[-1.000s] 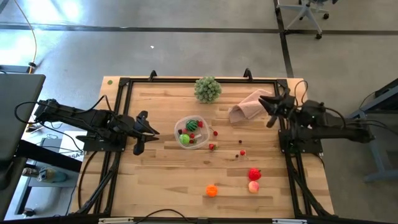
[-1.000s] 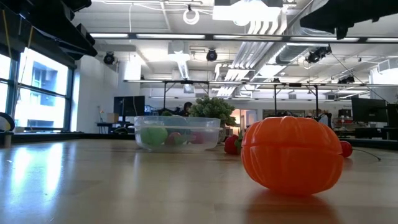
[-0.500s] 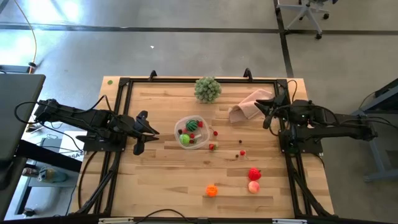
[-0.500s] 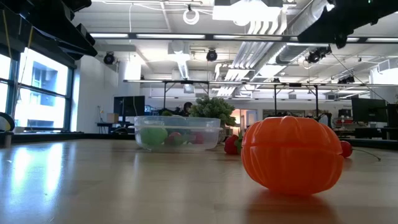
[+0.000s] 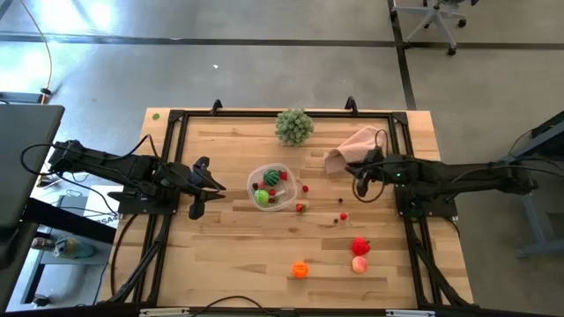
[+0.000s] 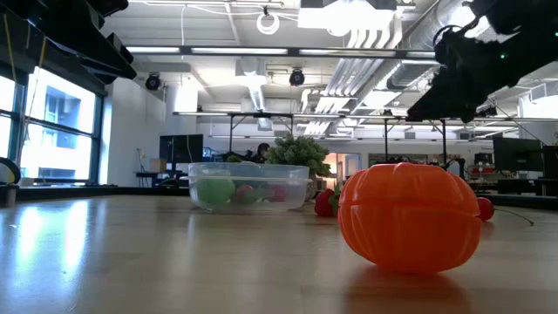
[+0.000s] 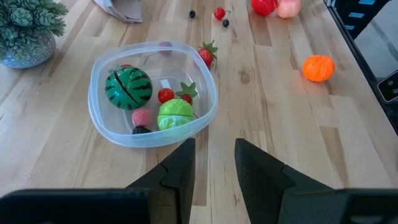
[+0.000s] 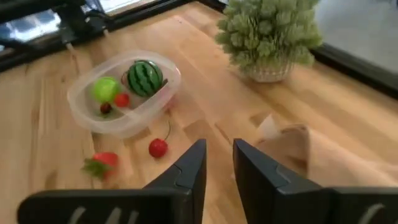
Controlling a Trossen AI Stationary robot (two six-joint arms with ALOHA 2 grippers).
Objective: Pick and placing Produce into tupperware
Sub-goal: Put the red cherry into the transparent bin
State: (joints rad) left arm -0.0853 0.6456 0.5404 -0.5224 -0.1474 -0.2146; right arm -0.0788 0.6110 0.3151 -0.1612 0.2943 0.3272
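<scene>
The clear tupperware sat near the middle of the table, left of centre. Inside it lay a striped watermelon, a light green piece, a small pink piece, a dark berry and a small red piece. Just outside the rim sat a strawberry; a cherry lay close by. More small berries were scattered to the right. Well apart, toward the near edge, lay the orange pumpkin and, a short way from it, a red piece and a pink piece touching each other.

The right gripper hung over the table beside the beige cloth, fingers a narrow gap apart, holding nothing. The left gripper waited at the table's left edge, beside the tupperware, fingers also slightly apart and empty. A leafy green ball in a pot stood at the far edge.
</scene>
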